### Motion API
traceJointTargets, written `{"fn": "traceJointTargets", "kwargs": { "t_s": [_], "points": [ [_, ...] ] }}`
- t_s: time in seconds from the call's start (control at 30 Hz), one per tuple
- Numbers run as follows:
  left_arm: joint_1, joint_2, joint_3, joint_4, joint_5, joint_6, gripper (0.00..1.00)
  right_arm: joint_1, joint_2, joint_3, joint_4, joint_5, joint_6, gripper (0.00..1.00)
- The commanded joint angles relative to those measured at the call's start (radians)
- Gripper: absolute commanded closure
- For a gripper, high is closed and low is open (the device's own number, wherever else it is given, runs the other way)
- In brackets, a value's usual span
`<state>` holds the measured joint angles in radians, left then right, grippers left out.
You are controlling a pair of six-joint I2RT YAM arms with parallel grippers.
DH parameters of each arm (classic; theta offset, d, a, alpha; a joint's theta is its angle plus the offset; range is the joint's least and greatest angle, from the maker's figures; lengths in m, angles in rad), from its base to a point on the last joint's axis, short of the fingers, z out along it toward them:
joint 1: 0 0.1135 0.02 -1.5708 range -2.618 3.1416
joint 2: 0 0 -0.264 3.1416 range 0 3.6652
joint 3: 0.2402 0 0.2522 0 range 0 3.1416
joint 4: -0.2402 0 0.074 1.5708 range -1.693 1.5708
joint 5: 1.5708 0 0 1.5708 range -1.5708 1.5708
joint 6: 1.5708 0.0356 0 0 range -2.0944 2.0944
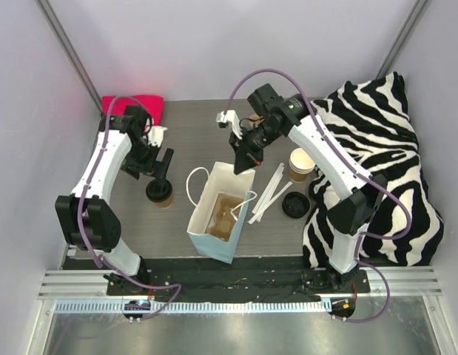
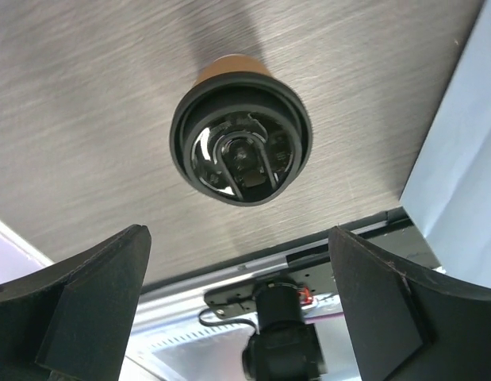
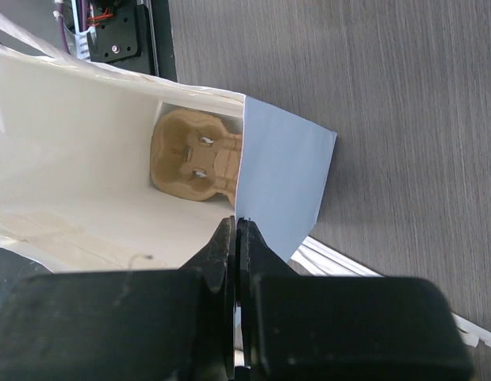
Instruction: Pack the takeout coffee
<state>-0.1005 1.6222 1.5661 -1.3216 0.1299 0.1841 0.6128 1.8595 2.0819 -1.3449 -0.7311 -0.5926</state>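
Note:
The takeout coffee (image 1: 160,191), a tan cup under a black lid, stands upright on the table left of the bag. In the left wrist view its lid (image 2: 241,139) sits ahead of my fingers. My left gripper (image 1: 161,170) (image 2: 241,305) hovers just behind and above it, open wide and apart from it, with nothing between the jaws. The light blue paper bag (image 1: 217,244) stands open mid-table with the brown pulp carrier (image 3: 189,163) (image 1: 223,214) at its bottom. My right gripper (image 1: 244,159) (image 3: 237,228) is shut on the bag's upper rim (image 3: 281,182).
An unlidded tan cup (image 1: 301,164) stands right of the bag, with a loose black lid (image 1: 295,205) and white sticks (image 1: 269,190) beside it. A zebra-striped cloth (image 1: 384,148) fills the right side. A pink cloth (image 1: 132,103) lies at the back left.

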Motion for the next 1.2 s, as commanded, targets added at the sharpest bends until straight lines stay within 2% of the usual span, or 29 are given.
{"fn": "traceJointTargets", "kwargs": {
  "t_s": [0.0, 0.23, 0.37, 0.47, 0.73, 1.17],
  "points": [
    [-0.005, -0.040, -0.012, 0.037, -0.084, -0.126, 0.00, -0.004, -0.005, 0.043, 0.001, -0.022, -0.004, 0.99],
    [-0.024, -0.044, -0.070, 0.091, -0.111, -0.178, 0.00, -0.004, -0.005, 0.044, 0.001, -0.019, -0.006, 0.99],
    [-0.047, -0.041, -0.096, 0.116, -0.119, -0.250, 0.12, -0.004, -0.005, 0.043, 0.003, -0.019, -0.007, 0.99],
    [-0.061, -0.047, -0.113, 0.133, -0.121, -0.291, 0.14, -0.004, -0.006, 0.037, 0.003, -0.022, -0.007, 0.99],
    [-0.061, -0.084, -0.205, 0.200, -0.148, -0.342, 0.15, -0.007, -0.014, 0.023, 0.009, -0.025, -0.010, 0.99],
    [-0.061, -0.047, -0.195, 0.223, -0.154, -0.351, 0.18, -0.005, -0.016, 0.017, 0.020, -0.025, -0.001, 0.99]
  ]
}}
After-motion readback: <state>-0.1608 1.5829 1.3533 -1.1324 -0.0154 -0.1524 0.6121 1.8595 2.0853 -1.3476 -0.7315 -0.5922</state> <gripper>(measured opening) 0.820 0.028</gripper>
